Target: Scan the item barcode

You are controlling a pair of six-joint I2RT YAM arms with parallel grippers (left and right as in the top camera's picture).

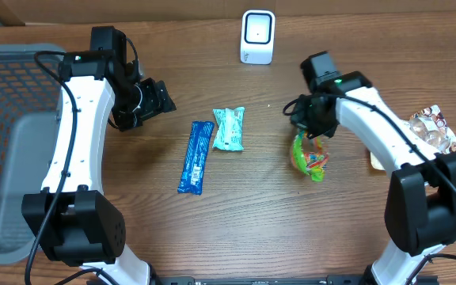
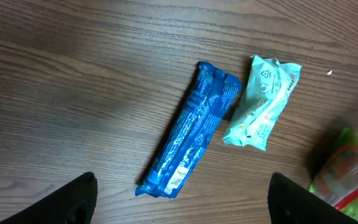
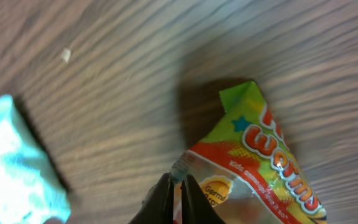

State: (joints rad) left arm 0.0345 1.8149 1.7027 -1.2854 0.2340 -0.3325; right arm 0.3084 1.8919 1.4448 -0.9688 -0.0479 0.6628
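Basket (image 1: 14,182) at left; left fingers (image 2: 73,202) apart, right fingers (image 3: 160,202) tight on gummy bag (image 3: 260,168).

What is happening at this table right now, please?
The right hand pinches an edge of the green and orange gummy worm bag. The left hand is open and empty, hovering left of a blue bar and a teal packet that lie on the table. The white scanner stands at the far edge; the bag is not yet in front of it.
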